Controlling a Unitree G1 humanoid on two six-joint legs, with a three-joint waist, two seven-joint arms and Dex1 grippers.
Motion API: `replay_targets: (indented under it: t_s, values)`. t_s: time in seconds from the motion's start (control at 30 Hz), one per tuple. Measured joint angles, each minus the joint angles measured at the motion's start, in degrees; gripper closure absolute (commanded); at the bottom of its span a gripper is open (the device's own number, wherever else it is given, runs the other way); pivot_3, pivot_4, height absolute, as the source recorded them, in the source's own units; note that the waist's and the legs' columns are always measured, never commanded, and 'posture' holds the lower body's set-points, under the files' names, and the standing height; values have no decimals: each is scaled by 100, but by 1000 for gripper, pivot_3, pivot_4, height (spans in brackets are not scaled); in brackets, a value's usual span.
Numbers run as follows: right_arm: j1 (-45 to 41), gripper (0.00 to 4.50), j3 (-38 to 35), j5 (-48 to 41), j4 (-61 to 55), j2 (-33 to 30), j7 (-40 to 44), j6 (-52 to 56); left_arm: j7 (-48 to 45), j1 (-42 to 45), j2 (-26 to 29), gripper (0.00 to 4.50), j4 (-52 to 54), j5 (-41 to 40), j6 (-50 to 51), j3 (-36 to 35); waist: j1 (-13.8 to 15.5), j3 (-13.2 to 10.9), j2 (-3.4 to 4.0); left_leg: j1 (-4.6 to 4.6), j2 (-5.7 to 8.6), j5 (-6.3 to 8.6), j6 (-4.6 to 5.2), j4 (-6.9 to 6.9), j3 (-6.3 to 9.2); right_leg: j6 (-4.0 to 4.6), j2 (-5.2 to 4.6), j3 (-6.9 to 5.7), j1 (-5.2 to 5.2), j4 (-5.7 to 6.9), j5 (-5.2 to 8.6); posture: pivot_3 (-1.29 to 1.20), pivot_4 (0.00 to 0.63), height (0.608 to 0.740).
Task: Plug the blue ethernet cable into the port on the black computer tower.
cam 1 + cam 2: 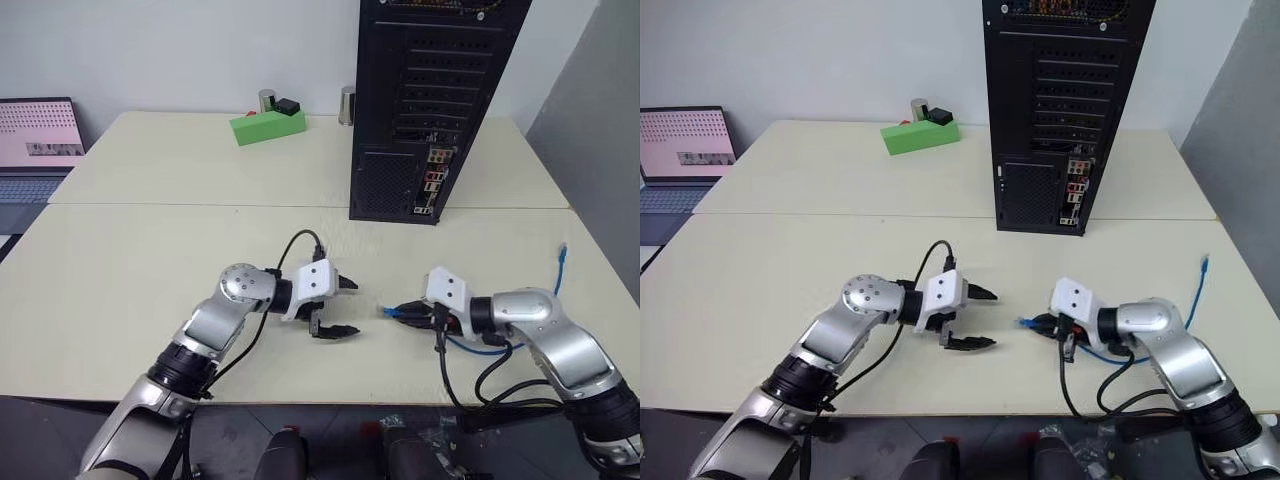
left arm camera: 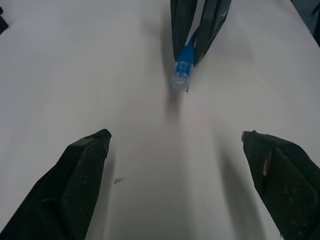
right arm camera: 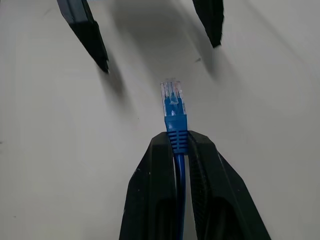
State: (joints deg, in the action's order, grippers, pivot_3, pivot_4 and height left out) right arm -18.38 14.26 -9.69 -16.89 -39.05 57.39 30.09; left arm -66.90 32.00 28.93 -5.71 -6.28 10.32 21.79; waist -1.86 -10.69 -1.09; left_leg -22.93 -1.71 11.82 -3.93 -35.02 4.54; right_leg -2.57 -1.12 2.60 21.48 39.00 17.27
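The thin bright blue ethernet cable (image 3: 175,125) is sitting clenched in the right claw (image 1: 400,311) low over the pale tabletop (image 1: 150,260), facing the released left claw (image 1: 338,308), well apart from the tall black computer tower (image 1: 430,100), unplugged.

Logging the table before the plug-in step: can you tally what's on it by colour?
Blue: 1, the blue ethernet cable, shut in the right gripper
Black: 1, the black computer tower
Green: 1, a green block with a small black item on top
Silver: 2, metal cylinders behind the block and beside the tower
Total: 5
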Motion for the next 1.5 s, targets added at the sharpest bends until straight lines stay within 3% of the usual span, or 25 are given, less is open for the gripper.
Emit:
replay_targets:
  t_s: [0.13,0.17,0.8,1.0,1.07,1.27,1.5]
  values:
    - [-87,4410,67,2,-98,61,-50,108,-22,93,-131,0,-168,56,-84,38,-2,0,0,0,0,0,0,0,1,0,0,-1,1,0,0,0,150,740]
    - [-105,4410,95,7,-100,70,-54,127,-40,99,-138,389,-179,64,-94,38,-2,0,0,0,0,0,0,0,1,0,0,-1,0,0,0,0,150,740]
    - [-317,4412,391,67,-103,129,-84,171,-371,192,-336,4206,-409,127,-425,39,-2,0,0,0,0,0,0,0,3,1,0,-2,0,0,0,0,150,740]
    - [-318,4422,391,70,-103,127,-76,168,-379,191,-338,4205,-438,182,-566,39,-2,0,0,0,0,0,0,0,3,0,0,-2,0,0,0,0,150,740]
    - [-320,3722,391,74,-101,127,-76,162,-379,191,-338,4205,-466,200,-657,39,-2,0,0,0,0,0,0,0,3,0,0,-2,0,0,0,0,150,740]
    - [-320,2376,368,49,-100,-177,148,41,-387,124,-339,4205,-607,164,-1089,-2,4,0,0,-1,1,0,0,0,2,1,-1,-3,0,-1,-1,0,150,740]
    - [-58,749,-346,-436,-137,-643,382,193,-238,-250,-357,4205,-686,128,-2221,-182,3,0,0,-1,0,0,0,0,3,2,-1,-3,-1,-1,-1,0,150,740]
